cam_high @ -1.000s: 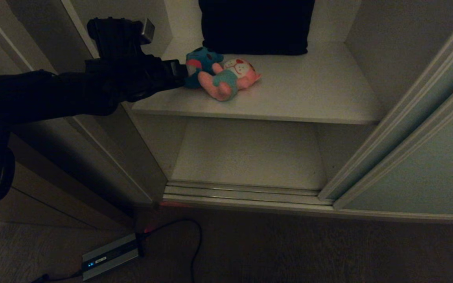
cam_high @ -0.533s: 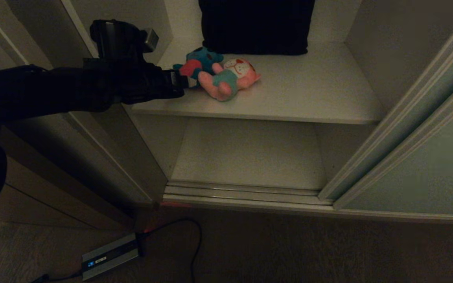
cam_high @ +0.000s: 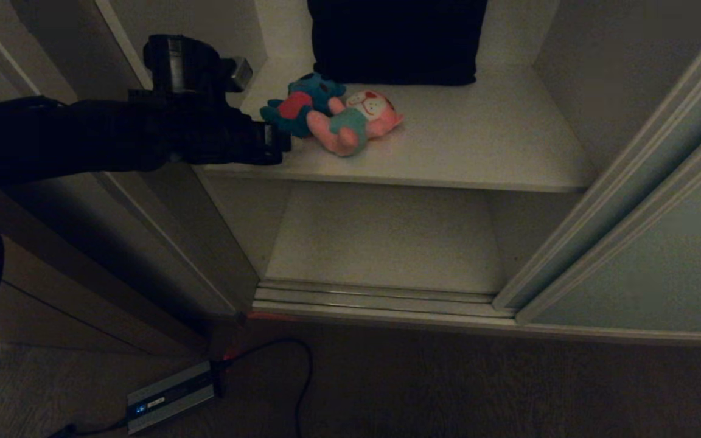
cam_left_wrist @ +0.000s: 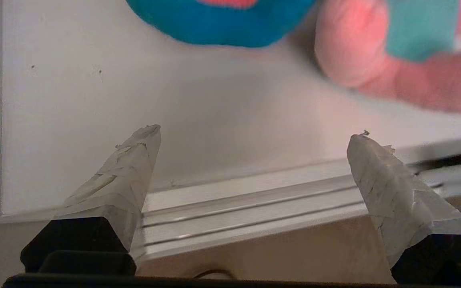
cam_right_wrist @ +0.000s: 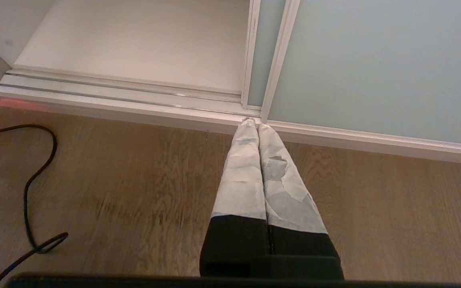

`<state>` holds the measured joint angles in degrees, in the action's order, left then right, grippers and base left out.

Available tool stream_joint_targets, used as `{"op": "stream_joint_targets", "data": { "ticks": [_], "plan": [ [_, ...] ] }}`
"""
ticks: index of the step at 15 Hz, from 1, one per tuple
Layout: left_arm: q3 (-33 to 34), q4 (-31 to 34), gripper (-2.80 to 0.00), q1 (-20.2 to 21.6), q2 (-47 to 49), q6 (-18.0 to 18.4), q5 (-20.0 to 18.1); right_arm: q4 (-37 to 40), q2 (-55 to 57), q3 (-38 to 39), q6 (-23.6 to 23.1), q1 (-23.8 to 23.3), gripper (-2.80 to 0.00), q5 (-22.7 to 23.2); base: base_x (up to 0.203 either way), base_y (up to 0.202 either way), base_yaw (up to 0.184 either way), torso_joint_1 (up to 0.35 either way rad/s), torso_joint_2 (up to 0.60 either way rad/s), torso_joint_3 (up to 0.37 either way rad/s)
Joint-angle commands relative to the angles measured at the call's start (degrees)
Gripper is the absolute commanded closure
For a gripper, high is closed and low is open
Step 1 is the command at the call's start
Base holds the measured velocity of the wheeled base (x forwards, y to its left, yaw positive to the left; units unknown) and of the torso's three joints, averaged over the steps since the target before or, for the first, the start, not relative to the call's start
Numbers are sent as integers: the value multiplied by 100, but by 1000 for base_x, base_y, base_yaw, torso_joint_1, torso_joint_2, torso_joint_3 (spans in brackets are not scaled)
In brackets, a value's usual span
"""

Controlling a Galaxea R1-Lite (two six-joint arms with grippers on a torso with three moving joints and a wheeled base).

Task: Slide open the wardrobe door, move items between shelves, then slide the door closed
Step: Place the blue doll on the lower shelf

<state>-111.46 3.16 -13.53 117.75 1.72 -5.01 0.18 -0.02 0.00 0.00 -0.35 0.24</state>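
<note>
Two small plush toys lie together on the upper shelf (cam_high: 448,152), just in front of a black cushion (cam_high: 396,39): the teal-blue toy (cam_high: 299,106) with its red belly up, and the pink toy (cam_high: 356,121) in a teal outfit pressed against its side. Your left gripper (cam_high: 271,143) hovers at the shelf's front left edge, close to the teal-blue toy and not touching it; in the left wrist view its taped jaws stand spread wide with nothing between them, the two toys just beyond the tips. The right gripper (cam_right_wrist: 253,122) hangs low by the floor near the bottom track, jaws pressed together and empty. The sliding door (cam_high: 661,261) is pushed aside to the right, and the lower shelf (cam_high: 387,237) lies open below.

Expect both toys to be light and soft. They should squash under the jaws rather than resist, and the fabric looks fuzzy enough not to slip. Nothing about them seems fragile, so a firm squeeze is safe. Take the teal-blue toy across its round body, where there is bulk to bite on; a limb would probably flop or pull free. Since the two toys touch, possibly with limbs overlapping, though the dim head view does not settle that, close on one body only so you don't drag the pink toy along.
</note>
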Motion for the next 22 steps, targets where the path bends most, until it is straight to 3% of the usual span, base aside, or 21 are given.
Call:
{"op": "stream_joint_targets", "data": {
  "ticks": [1, 5, 8, 9, 13, 17, 22],
  "plan": [
    [-5, -16, -280, 0, -24, 27, -20, -1, 2, 18, -4, 0, 0, 9, 0, 0, 0, 0, 0, 0],
    [-7, -105, -280, -5, 2, -85, 35, -1, 2, 18, 0, 0, 0, 3, 0, 0, 0, 0, 0, 0],
    [-7, -909, -280, -3, 180, -407, 386, -1, 2, 18, 0, 0, 0, 2, 0, 0, 0, 0, 0, 0],
    [-7, -1089, -280, -9, 252, -415, 585, -1, 2, 18, 0, 0, 0, 2, 0, 0, 0, 0, 0, 0],
    [-7, -1205, -280, -9, 328, -436, 660, -1, 2, 18, 0, 0, 0, 2, 114, 0, 0, 2, 2, 1],
    [-7, -1681, -280, -18, 329, -465, 1022, -1, 2, 18, 0, 0, 0, 2, 165, 0, 0, 5, 4, 3],
    [-7, -1904, -280, -18, 574, -544, 1151, -1, 2, 18, 0, 0, 0, 2, 0, 0, 0, 0, 0, 0]
  ]
}}
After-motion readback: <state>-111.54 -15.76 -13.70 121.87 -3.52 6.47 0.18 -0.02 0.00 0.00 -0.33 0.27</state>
